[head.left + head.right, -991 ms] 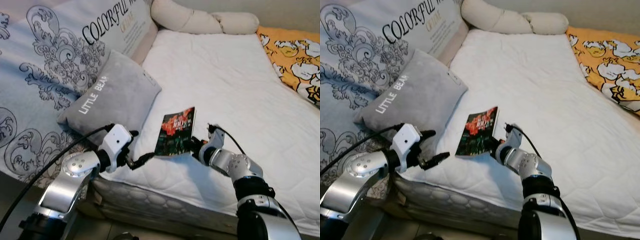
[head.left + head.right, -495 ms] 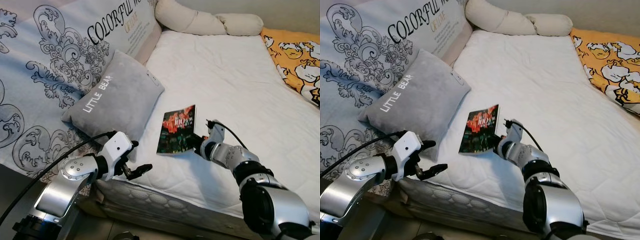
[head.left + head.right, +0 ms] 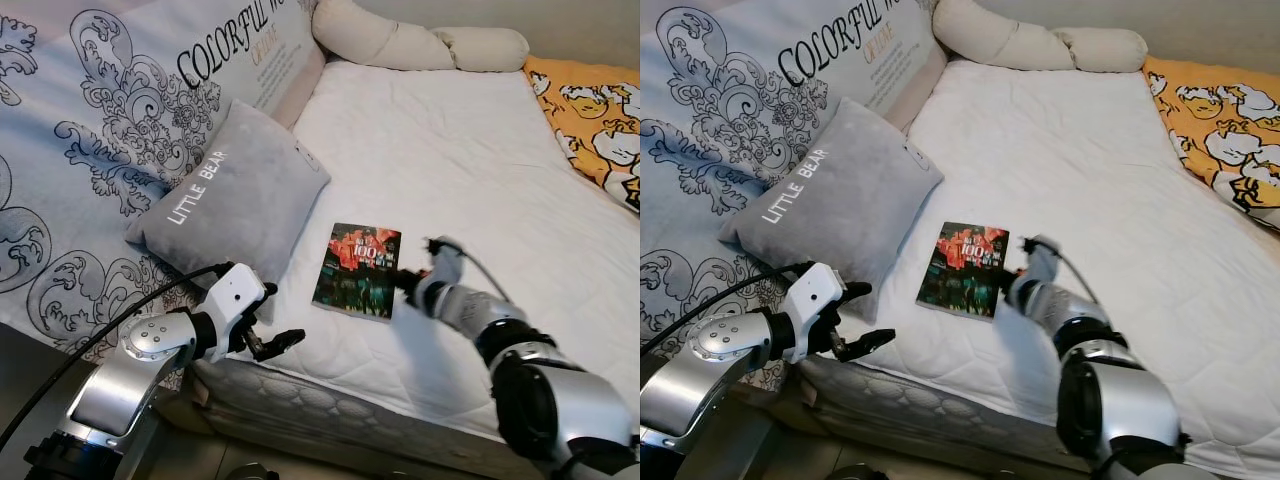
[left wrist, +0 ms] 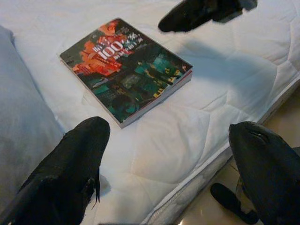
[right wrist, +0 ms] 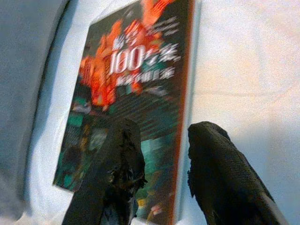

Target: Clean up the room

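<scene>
Left eye view — book (image 3: 360, 271) flat on mattress (image 3: 470, 150); right gripper (image 3: 401, 281) beside it.

Yellow blanket (image 3: 595, 120) cut off, right edge

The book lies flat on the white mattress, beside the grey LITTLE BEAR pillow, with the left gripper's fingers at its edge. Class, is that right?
Not quite: the right gripper is at the book, as the right wrist view shows. The left gripper hangs open at the mattress edge. The grey pillow part holds.
</scene>
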Motion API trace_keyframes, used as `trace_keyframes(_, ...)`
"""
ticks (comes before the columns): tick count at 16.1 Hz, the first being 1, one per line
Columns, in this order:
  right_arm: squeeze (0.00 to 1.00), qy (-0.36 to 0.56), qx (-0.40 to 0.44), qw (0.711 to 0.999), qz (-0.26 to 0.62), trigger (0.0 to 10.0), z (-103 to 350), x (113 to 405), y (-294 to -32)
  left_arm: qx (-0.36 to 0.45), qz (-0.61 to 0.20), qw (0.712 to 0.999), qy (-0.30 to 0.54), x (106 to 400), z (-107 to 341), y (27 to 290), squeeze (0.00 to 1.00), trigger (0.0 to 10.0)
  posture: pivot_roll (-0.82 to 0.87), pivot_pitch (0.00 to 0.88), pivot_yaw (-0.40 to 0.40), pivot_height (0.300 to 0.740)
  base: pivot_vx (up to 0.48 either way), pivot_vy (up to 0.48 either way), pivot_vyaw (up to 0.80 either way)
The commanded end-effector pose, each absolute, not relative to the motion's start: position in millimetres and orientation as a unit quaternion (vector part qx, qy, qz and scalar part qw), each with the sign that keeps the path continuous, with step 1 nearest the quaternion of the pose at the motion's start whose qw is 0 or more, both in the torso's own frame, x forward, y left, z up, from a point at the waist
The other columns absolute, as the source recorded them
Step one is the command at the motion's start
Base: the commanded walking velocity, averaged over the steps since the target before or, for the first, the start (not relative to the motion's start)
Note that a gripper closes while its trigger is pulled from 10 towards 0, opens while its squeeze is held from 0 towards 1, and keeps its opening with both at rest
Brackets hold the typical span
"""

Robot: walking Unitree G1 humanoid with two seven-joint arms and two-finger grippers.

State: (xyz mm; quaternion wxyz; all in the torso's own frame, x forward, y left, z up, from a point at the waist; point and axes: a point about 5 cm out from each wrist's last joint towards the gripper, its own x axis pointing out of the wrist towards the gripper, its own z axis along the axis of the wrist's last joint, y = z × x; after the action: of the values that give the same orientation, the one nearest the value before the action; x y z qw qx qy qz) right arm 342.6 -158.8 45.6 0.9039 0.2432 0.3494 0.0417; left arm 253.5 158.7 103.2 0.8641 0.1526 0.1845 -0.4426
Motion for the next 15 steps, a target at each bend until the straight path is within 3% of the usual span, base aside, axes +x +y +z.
trace_keyframes(1,1.00,0.345,0.233,0.908,0.047,10.0,49,345,-158,0.159,-0.444,0.862,0.186,254,104,160,0.05,10.0,-0.01,0.000,0.017,0.740,0.000,0.000,0.00)
trace_keyframes(2,1.00,0.341,0.212,0.915,0.042,10.0,45,342,-172,0.157,-0.444,0.863,0.184,255,104,159,0.05,10.0,-0.01,0.000,0.021,0.740,0.000,0.000,0.00)
trace_keyframes(5,1.00,0.319,0.172,0.928,0.081,10.0,45,339,-181,0.127,-0.428,0.881,0.157,257,108,156,0.05,10.0,-0.03,0.000,0.029,0.740,0.000,0.000,0.00)
trace_keyframes(7,1.00,0.200,0.068,0.974,0.078,10.0,63,337,-188,0.070,-0.278,0.954,0.085,273,115,160,0.04,10.0,-0.05,0.000,0.036,0.740,0.000,0.000,0.00)
trace_keyframes(8,1.00,0.173,0.042,0.982,0.071,10.0,68,333,-189,0.054,-0.247,0.964,0.078,274,115,161,0.05,10.0,-0.06,0.000,0.039,0.740,0.000,0.000,0.00)
trace_keyframes(9,1.00,0.121,0.003,0.992,0.043,10.0,81,326,-189,0.041,-0.213,0.973,0.077,272,115,164,0.05,10.0,-0.07,0.000,0.040,0.740,0.000,0.000,0.00)
trace_keyframes(13,1.00,0.054,0.010,0.998,0.003,10.0,102,304,-179,0.046,-0.171,0.981,0.075,269,112,167,0.06,10.0,-0.09,0.000,0.032,0.740,0.000,-0.285,0.00)
trace_keyframes(15,1.00,0.027,0.014,0.999,-0.031,10.0,104,280,-174,0.041,-0.108,0.991,0.068,269,109,174,0.06,10.0,-0.08,0.000,0.024,0.740,0.000,-0.420,0.00)
